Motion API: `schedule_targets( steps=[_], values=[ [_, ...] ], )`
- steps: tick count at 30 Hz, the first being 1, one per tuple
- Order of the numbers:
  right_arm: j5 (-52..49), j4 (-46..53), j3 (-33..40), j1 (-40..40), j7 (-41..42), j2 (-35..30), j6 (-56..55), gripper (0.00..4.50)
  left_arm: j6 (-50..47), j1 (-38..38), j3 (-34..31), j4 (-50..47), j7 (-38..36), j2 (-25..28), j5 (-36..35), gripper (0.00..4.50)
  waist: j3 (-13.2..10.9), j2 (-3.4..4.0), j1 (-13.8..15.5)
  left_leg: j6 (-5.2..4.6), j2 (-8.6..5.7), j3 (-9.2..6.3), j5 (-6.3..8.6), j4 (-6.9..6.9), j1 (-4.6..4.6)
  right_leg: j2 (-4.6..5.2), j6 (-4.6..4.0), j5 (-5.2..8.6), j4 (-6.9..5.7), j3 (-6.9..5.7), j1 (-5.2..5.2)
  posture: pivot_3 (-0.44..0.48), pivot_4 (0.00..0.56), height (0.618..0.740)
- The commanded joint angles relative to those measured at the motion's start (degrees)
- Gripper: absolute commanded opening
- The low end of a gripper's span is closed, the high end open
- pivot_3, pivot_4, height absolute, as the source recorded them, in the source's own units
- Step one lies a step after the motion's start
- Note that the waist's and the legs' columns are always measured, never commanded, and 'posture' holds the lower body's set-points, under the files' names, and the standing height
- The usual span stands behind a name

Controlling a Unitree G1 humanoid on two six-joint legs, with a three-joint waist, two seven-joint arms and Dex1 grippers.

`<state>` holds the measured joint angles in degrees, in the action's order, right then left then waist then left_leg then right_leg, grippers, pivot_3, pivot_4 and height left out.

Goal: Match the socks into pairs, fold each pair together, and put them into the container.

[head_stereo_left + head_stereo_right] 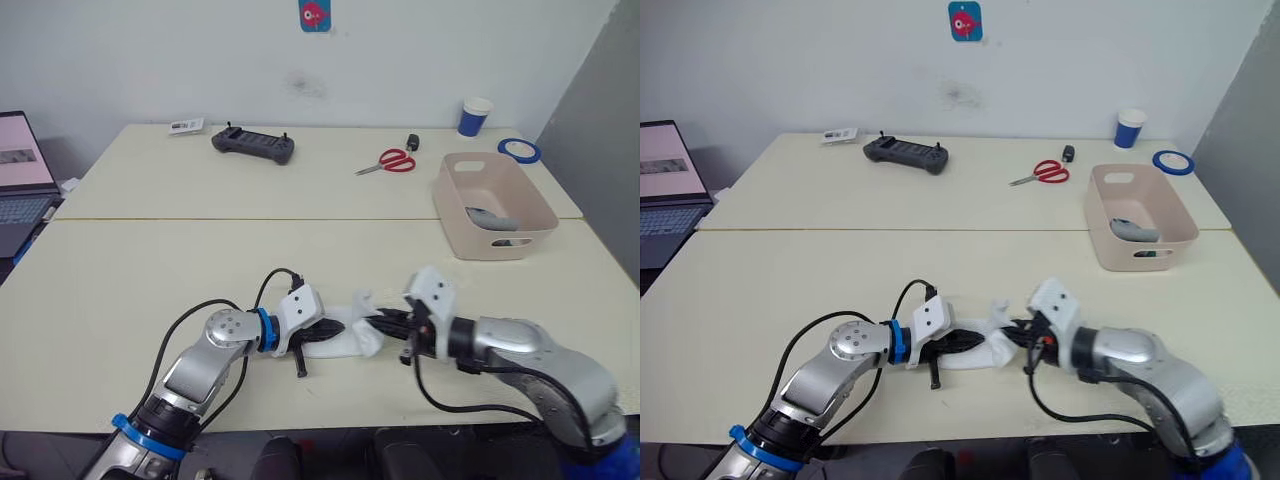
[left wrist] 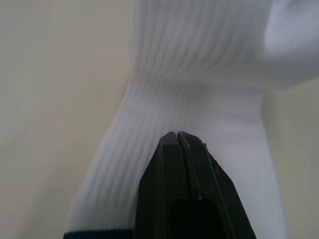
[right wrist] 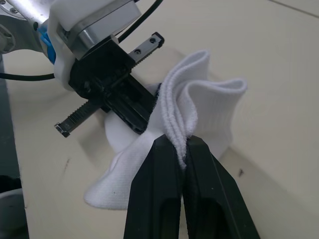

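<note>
White socks (image 1: 352,331) — pinched between the right fingers (image 3: 172,149).

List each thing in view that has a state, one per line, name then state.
white socks: on the table's near half, bunched, pinched from one end.
left gripper: shut and empty, over the white socks.
right gripper: shut on the white socks' folded edge.
container: upright, open, a grey sock inside.
scissors: lying flat, blades closed.
laptop: open, screen lit.
blue paper cup: upright.
</note>
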<state>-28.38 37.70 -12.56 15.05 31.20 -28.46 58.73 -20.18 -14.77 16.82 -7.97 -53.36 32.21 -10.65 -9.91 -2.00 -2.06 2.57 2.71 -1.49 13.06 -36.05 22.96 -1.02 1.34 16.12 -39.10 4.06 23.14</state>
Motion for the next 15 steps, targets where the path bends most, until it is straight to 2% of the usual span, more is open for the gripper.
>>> schedule_targets(
  steps=[1,5,15],
  values=[
    [0.2,-0.8,-1.5,1.9,-0.9,0.6,1.2,0.03,-3.5,1.4,-4.9,-4.7,-0.8,2.7,-3.5,0.0,0.0,0.0,0.0,0.0,0.0,0.01,0.0,0.0,0.01,0.0,0.0,0.0,0.02,0.01,0.01,0.0,0.15,0.74],
    [0.4,-2.6,-3.0,3.7,-0.9,0.8,1.6,0.03,-4.6,3.6,-5.0,-5.0,-1.0,5.0,-3.0,0.0,0.0,0.0,0.1,0.0,0.01,0.0,0.0,0.02,0.02,0.01,-0.01,0.02,0.03,-0.02,0.03,0.0,0.15,0.74],
    [2.5,-9.7,-7.4,8.7,-3.6,7.2,1.8,0.03,-3.1,5.8,-3.5,-2.7,0.5,3.7,-1.0,0.0,0.0,0.02,0.1,0.0,0.01,0.02,0.0,0.01,-0.02,0.01,-0.01,0.01,0.01,0.0,0.01,0.0,0.15,0.74]
  ],
)
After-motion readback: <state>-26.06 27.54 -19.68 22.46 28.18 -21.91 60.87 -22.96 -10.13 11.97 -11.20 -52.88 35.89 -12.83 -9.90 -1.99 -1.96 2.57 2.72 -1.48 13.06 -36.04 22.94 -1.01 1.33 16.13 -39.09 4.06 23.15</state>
